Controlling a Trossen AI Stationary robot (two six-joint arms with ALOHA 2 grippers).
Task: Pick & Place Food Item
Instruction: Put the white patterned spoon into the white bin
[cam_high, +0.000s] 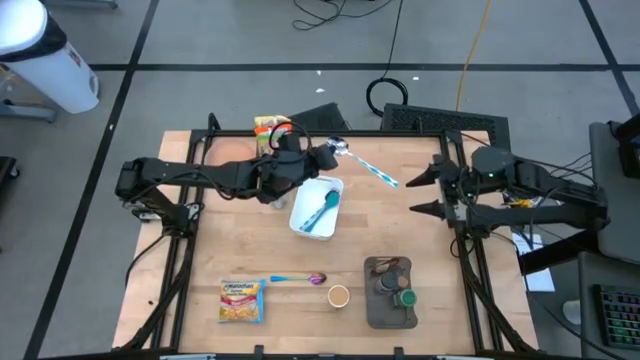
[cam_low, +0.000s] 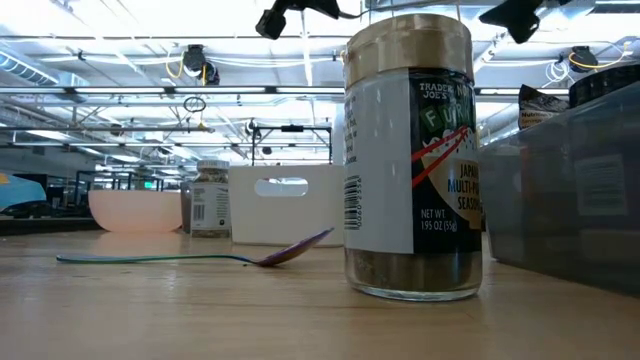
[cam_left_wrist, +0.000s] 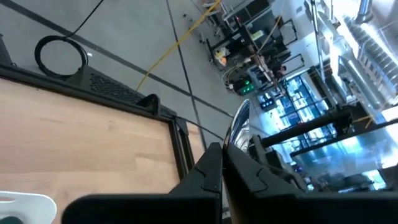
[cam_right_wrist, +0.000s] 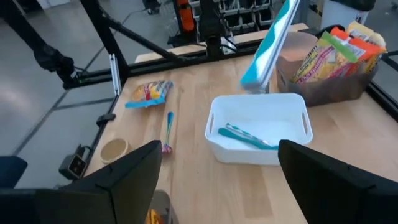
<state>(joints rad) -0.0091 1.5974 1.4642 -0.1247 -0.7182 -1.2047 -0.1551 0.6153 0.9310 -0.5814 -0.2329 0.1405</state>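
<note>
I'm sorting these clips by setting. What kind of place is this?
Probably a robotics lab or workshop: a wooden table framed by black arm mounts, cables across a taped concrete floor, and equipment racks under industrial ceiling lights.

A seasoning jar (cam_low: 412, 160) stands near on the tabletop (cam_low: 200, 310); a purple spoon (cam_low: 200, 257) lies left, white bin (cam_low: 285, 203) farther.

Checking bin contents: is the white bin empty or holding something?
Not empty: the white bin holds a teal spoon, lying inside in both the high and right wrist views.
</note>
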